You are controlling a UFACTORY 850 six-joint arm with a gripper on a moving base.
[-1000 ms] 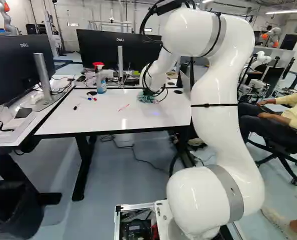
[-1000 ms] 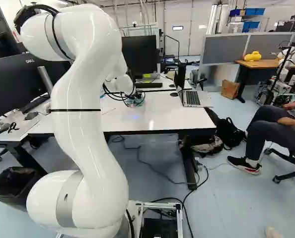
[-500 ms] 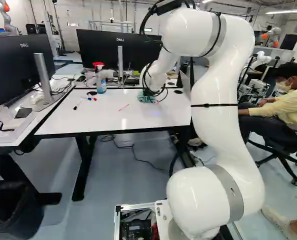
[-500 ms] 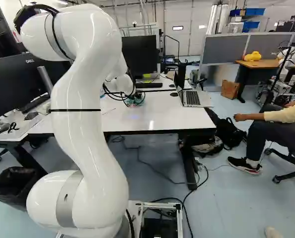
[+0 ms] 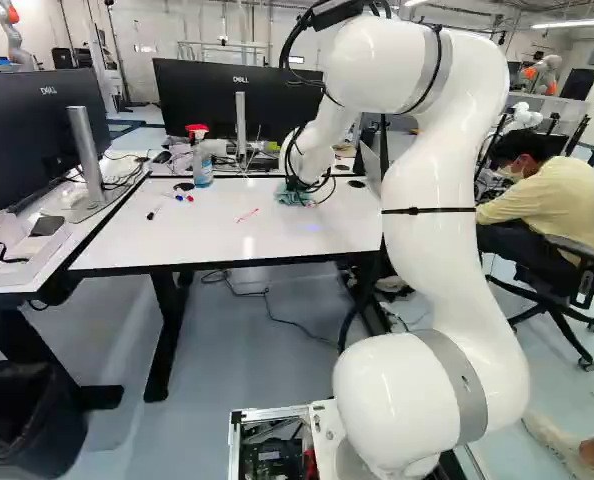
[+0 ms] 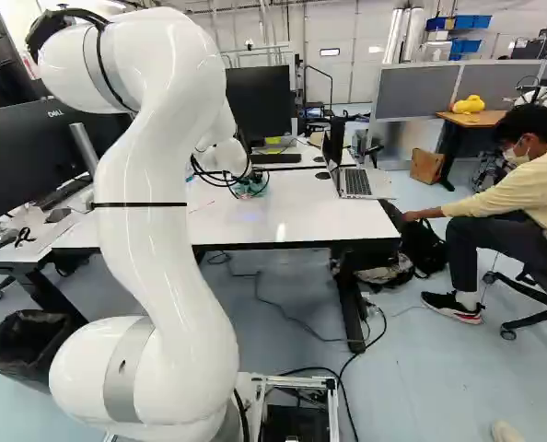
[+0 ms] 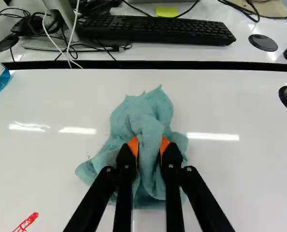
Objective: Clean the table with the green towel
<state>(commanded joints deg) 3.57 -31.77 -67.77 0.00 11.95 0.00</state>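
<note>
At the far side of the white table, my gripper is down at the tabletop in the left base view. In the wrist view the gripper is shut on the green towel, a fold of it pinched between the orange pads. The bunched towel rests on the table and spreads around both fingers. A red scribble marks the white surface to one side of the towel, nearer the arm.
A spray bottle and several markers lie left of the towel in the left base view. Behind are a monitor and keyboard. An open laptop stands on the table's right. A person sits at the right, reaching toward a black bag.
The arm, gripper and towel show no clear shift. The seated person has leaned forward and reached down toward the bag.
</note>
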